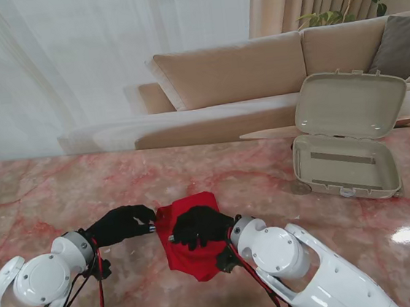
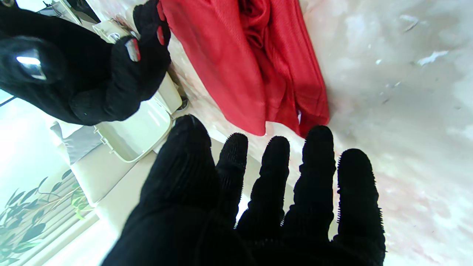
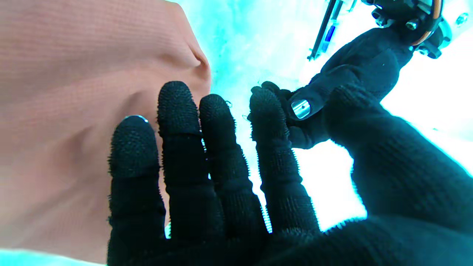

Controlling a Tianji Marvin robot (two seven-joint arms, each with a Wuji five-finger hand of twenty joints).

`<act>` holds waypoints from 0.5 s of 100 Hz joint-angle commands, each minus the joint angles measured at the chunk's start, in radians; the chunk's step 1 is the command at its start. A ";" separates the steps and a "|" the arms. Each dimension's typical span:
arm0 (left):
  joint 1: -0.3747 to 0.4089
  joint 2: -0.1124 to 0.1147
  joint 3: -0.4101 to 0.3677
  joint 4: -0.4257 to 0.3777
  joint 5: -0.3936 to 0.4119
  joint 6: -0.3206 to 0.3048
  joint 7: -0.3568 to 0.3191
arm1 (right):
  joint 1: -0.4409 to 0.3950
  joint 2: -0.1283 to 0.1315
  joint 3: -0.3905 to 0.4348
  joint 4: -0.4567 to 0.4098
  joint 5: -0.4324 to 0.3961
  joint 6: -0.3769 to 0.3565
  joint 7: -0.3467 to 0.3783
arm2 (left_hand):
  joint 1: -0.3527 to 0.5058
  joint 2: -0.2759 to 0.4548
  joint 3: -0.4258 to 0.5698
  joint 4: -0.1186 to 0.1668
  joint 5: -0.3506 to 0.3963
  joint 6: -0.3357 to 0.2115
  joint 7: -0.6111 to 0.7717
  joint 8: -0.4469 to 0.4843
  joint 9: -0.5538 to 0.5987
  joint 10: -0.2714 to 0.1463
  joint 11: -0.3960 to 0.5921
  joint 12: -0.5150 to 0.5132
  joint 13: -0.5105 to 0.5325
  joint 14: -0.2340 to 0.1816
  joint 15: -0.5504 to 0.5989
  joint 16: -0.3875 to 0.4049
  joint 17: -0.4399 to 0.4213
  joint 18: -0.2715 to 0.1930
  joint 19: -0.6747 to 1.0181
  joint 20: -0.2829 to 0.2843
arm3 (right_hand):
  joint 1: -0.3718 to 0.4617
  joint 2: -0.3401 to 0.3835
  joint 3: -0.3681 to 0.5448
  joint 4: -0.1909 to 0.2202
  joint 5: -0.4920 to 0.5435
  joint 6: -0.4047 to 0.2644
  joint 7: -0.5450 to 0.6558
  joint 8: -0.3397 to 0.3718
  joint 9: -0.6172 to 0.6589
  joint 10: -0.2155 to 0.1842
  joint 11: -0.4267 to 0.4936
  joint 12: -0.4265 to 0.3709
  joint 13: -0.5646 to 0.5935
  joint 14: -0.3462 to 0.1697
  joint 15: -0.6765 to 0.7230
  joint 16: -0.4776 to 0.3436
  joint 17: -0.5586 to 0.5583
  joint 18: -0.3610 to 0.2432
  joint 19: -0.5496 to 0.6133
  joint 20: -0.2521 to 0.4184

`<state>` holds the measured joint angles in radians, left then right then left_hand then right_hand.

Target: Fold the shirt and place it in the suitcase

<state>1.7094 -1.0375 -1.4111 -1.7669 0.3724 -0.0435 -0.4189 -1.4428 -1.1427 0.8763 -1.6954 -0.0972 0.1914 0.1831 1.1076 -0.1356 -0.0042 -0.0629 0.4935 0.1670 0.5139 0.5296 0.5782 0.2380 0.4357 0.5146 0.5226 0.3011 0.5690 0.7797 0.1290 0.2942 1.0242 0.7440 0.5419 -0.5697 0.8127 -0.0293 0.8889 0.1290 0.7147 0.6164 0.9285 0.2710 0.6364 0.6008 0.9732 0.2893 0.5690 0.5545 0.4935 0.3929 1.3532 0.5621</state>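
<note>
Shirt [image 1: 193,237]: red, folded on pink marble desk [image 1: 62,190] near me | right robot hand [image 1: 196,226]: part open, hovering above it | left robot hand [image 1: 122,223]: spread, at its left edge, holding nothing | suitcase [image 1: 344,139]: open, far right

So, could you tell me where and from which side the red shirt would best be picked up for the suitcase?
Probably by its two side edges, one robot hand from each side. The red shirt lies as a compact, fairly flat folded patch; the left robot hand is at its left edge, and the right robot hand hovers above it. The open suitcase sits farther right.
</note>
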 commanded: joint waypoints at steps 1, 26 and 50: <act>-0.020 0.000 0.008 -0.010 0.002 0.005 0.003 | -0.030 0.013 0.013 -0.017 0.001 -0.004 0.007 | -0.006 0.022 -0.020 0.014 0.017 -0.017 0.006 -0.009 -0.003 -0.011 -0.012 -0.008 0.003 0.022 -0.032 -0.011 0.004 0.015 -0.001 -0.010 | -0.032 0.006 -0.021 -0.006 0.036 -0.008 -0.014 0.016 -0.005 0.000 -0.003 -0.016 -0.021 0.006 -0.007 -0.016 -0.007 0.011 -0.012 0.015; -0.116 -0.009 0.081 0.044 -0.010 0.002 0.038 | -0.124 0.035 0.109 -0.086 -0.066 -0.032 0.018 | -0.007 0.018 -0.019 0.013 0.003 -0.039 -0.010 -0.013 -0.024 -0.014 -0.046 -0.031 -0.014 0.014 -0.086 -0.050 0.000 0.020 -0.002 -0.005 | -0.032 -0.001 -0.018 -0.009 0.047 -0.013 -0.014 0.020 0.011 -0.001 -0.001 -0.016 -0.004 0.008 0.001 -0.013 0.003 0.014 -0.010 0.019; -0.243 -0.027 0.182 0.170 -0.051 -0.028 0.095 | -0.186 0.044 0.159 -0.112 -0.077 -0.052 0.028 | -0.015 0.030 -0.018 0.018 -0.029 -0.085 -0.068 -0.047 -0.074 -0.018 -0.100 -0.089 -0.040 0.005 -0.136 -0.102 -0.013 0.017 -0.017 -0.007 | -0.035 0.002 -0.019 -0.012 0.062 -0.020 -0.016 0.008 0.040 -0.006 -0.035 -0.037 0.007 -0.002 -0.069 -0.060 0.015 -0.002 -0.040 -0.004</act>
<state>1.4914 -1.0499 -1.2420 -1.6197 0.3264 -0.0623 -0.3303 -1.6087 -1.1034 1.0370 -1.8111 -0.1753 0.1425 0.2008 1.1076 -0.1357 -0.0042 -0.0629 0.4905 0.1297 0.4799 0.5056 0.5419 0.2380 0.3567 0.4450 0.5228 0.3012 0.4598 0.6937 0.1291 0.2995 1.0242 0.7438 0.5418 -0.5697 0.8125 -0.0294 0.9283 0.1293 0.7020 0.6272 0.9480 0.2711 0.6217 0.5877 0.9738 0.2893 0.5459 0.5299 0.4985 0.4003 1.3290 0.5621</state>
